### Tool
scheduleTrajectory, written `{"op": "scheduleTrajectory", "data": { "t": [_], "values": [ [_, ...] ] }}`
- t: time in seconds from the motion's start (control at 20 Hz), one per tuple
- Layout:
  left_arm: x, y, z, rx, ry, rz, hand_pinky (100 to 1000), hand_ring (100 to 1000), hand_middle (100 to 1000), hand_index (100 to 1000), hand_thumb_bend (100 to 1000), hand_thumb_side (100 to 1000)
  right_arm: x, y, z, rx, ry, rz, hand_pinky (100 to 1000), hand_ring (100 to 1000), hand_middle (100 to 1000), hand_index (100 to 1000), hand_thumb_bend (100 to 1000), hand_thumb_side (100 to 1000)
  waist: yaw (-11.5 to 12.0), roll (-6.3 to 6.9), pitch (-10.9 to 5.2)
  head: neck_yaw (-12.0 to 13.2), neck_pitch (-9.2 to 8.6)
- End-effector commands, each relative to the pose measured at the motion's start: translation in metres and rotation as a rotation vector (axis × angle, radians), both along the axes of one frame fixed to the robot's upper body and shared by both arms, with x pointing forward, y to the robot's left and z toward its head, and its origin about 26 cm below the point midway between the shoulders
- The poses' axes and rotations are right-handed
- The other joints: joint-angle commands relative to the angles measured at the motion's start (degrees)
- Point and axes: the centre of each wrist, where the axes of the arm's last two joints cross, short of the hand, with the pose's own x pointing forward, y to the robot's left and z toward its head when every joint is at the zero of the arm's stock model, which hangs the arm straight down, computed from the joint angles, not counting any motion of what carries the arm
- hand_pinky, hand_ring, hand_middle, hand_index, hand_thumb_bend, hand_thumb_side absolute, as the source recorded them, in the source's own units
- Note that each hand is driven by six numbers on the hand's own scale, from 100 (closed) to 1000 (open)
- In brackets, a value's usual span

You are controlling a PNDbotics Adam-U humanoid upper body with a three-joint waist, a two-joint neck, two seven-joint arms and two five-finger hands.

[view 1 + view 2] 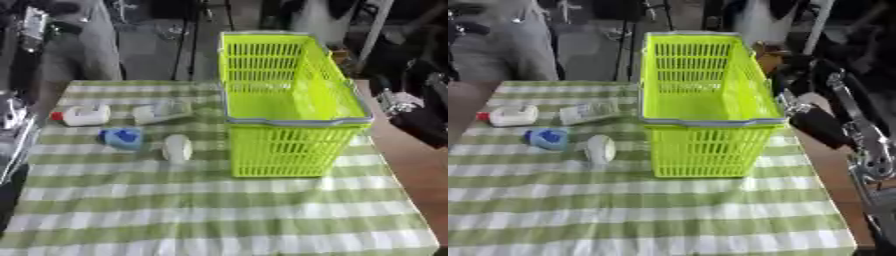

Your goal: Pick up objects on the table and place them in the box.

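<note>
A lime-green plastic basket (284, 149) stands on the green-and-white checked tablecloth (219, 210), right of centre, and looks empty. Left of it lie a white bottle with a red cap (83, 115), a clear bottle on its side (162, 111), a small blue object (122, 138) and a white rounded object (177, 148). My right hand (797, 107) shows as a silvery end on the black forearm, close beside the basket's right rim and holding nothing that I can see. A metallic part of my left arm, perhaps the hand (12, 116), sits at the left edge, apart from the bottles.
The bare brown table edge (833, 170) runs along the right of the cloth. My right arm's silver frame (868, 145) fills the right side. Dark stands and equipment (184, 45) crowd the floor behind the table.
</note>
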Motion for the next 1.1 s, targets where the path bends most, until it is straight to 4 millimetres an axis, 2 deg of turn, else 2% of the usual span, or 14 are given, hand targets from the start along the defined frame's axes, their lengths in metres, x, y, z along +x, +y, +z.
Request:
{"op": "scheduleTrajectory", "data": {
  "t": [0.05,0.2,0.5,1.1],
  "values": [
    [-0.009,0.008,0.002,-0.037,-0.023,0.048,660,775,790,800,401,985,0.000,-0.008,0.010,-0.020,-0.032,-0.023,615,572,688,856,285,581,0.2,0.01,-0.57,-0.5,0.44],
    [-0.014,0.011,-0.009,-0.051,0.005,0.061,654,772,785,797,386,991,0.001,-0.008,0.010,-0.018,-0.034,-0.024,616,572,688,856,285,582,0.5,-0.11,-0.55,-0.6,0.49],
    [-0.017,0.011,-0.020,-0.063,0.042,0.065,651,765,774,797,371,993,0.001,-0.008,0.010,-0.016,-0.034,-0.024,616,572,688,856,284,582,0.8,-0.18,-0.55,-0.5,0.16],
    [-0.019,0.007,-0.025,-0.071,0.065,0.063,651,755,756,791,356,986,0.001,-0.008,0.010,-0.016,-0.036,-0.024,616,572,688,856,280,581,0.9,-0.23,-0.50,-0.5,-0.15]
  ]
}}
